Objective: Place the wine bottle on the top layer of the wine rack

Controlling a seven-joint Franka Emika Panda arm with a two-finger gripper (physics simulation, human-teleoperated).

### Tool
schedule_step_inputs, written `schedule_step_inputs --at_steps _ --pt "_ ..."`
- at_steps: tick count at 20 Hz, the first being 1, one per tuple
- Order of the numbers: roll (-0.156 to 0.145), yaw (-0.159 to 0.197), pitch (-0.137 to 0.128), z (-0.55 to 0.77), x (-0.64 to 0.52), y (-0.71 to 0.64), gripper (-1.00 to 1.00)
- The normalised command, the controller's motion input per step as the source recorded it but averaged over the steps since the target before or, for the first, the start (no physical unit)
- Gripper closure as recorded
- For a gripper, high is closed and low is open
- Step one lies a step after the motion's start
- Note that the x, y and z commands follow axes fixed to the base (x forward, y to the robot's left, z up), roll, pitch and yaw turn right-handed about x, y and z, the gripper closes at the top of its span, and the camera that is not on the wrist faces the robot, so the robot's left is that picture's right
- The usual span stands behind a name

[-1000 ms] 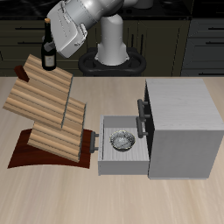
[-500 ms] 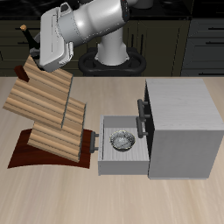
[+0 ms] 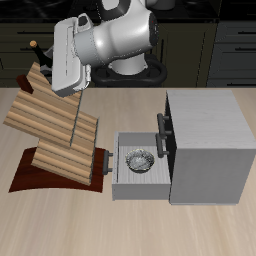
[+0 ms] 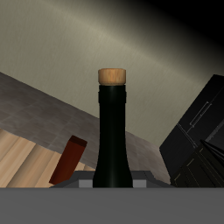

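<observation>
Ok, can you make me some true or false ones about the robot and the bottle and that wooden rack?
1. The gripper holds the wine bottle. True.
2. The wine bottle lies flat on the table. False: it is up in the gripper, over the back end of the wine rack's top layer.
3. The bottle's cap is a light tan colour. True.
4. The grey cabinet's drawer is shut. False: it is pulled out.
5. A small metal bowl sits in the open drawer. True.
6. The wine rack is made of blue plastic. False: its slats are light-brown wood on a dark reddish base.
</observation>
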Motion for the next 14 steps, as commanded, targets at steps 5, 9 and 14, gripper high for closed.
schedule_step_inputs --at_steps 5,9,14 --pt "-0.018 0.014 0.032 -0.09 -0.03 -0.05 1.0" --pt "-0.084 0.045 0.188 -0.26 0.08 -0.09 1.0" --pt "-0.019 -0.007 0.127 -0.33 0.01 0.04 1.0"
